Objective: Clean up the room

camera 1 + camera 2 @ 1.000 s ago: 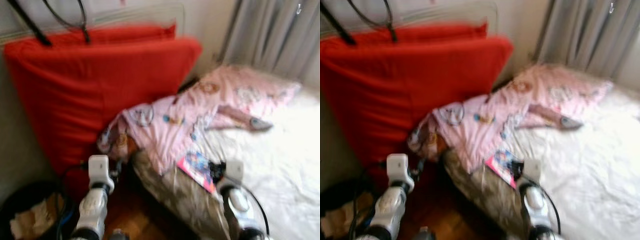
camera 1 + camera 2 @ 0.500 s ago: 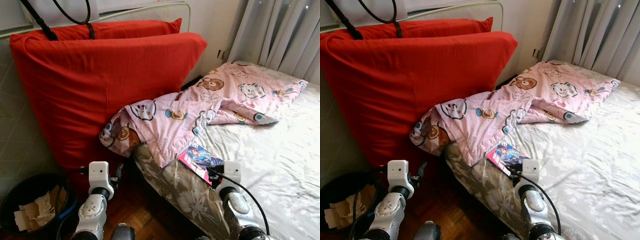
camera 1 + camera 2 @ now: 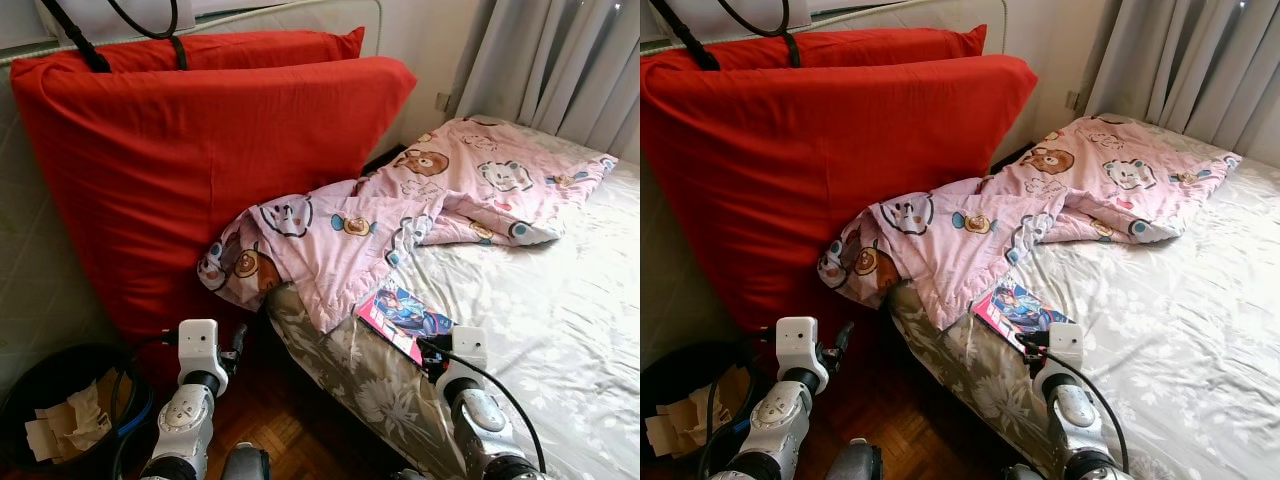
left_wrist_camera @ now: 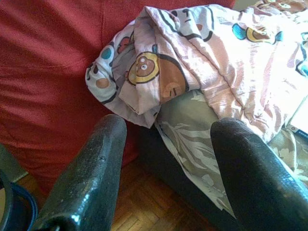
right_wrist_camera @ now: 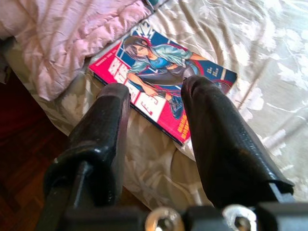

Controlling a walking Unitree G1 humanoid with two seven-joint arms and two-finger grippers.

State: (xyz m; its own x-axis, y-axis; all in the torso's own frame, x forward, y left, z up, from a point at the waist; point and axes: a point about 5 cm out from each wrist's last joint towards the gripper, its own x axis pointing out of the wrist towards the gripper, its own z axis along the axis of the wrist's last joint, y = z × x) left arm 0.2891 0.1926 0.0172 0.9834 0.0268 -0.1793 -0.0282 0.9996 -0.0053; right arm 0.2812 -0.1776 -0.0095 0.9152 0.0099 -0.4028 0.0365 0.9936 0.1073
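A comic book point(image 3: 404, 312) with a pink and blue cover lies flat on the grey flowered bedsheet point(image 3: 560, 300), near the bed's corner. My right gripper point(image 5: 151, 91) hovers just short of the comic book point(image 5: 163, 79); it is open and holds nothing. A pink blanket point(image 3: 400, 215) printed with bears is crumpled across the bed and hangs over its corner. My left gripper point(image 4: 168, 144) is open and empty, low over the wooden floor, facing the hanging blanket point(image 4: 159, 72) and the red cushion point(image 4: 48, 72).
Two big red cushions point(image 3: 200, 150) lean against the wall left of the bed. A dark bin point(image 3: 60, 415) with crumpled paper stands at the lower left. Grey curtains point(image 3: 560, 60) hang behind the bed. Wooden floor point(image 3: 290, 430) shows between bin and bed.
The picture went from blurred to sharp and shifted slightly, so the camera has moved. Both arms have moved down a little, and the comic book and blanket lie as before.
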